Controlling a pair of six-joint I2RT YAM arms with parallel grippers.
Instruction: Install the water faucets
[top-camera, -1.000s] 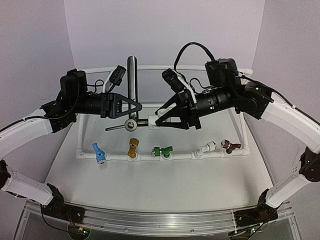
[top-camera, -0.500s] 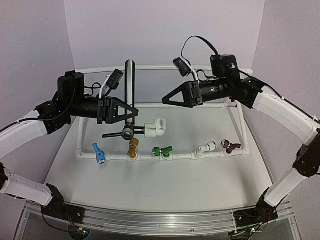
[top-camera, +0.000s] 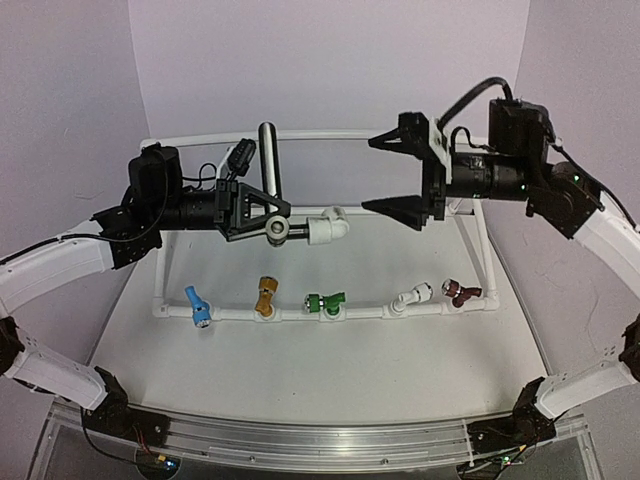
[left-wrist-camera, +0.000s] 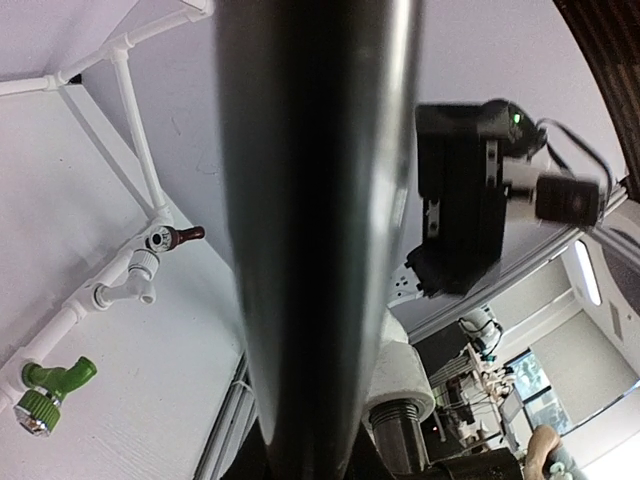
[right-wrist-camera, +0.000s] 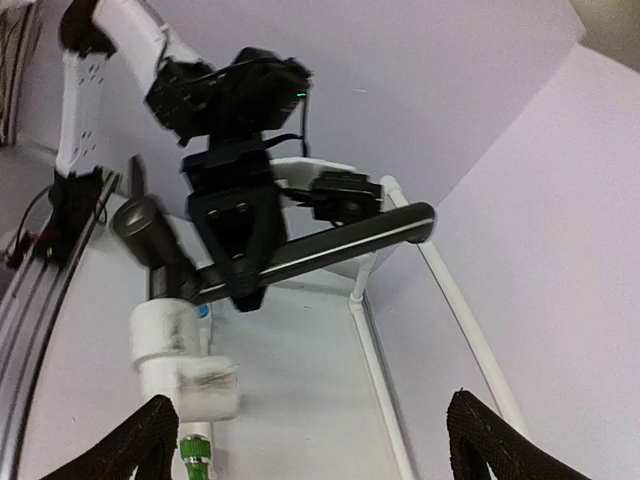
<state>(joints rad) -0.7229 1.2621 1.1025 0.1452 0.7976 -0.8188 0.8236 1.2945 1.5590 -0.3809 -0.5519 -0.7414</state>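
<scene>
My left gripper (top-camera: 277, 224) is shut on the lower part of the dark grey-black water faucet's spout, held above the table. Its long spout points straight up and fills the middle of the left wrist view (left-wrist-camera: 320, 200). The white pipe fitting (top-camera: 329, 227) sits on the faucet's threaded end, pointing right; it also shows in both wrist views (left-wrist-camera: 402, 372) (right-wrist-camera: 176, 352). My right gripper (top-camera: 398, 174) hangs open well to the right of the fitting and a little higher, with nothing between its fingers (right-wrist-camera: 150, 446).
A white pipe frame (top-camera: 484, 250) stands on the table. Its front rail carries several small faucets: blue (top-camera: 197, 306), orange (top-camera: 265, 298), green (top-camera: 325, 302), white (top-camera: 412, 295) and dark red (top-camera: 460, 292). The back rail (top-camera: 320, 136) runs behind both grippers.
My right gripper let go of the white fitting, opened wide and drew back up and to the right. The left gripper lifted the faucet slightly, with the fitting still on it.
</scene>
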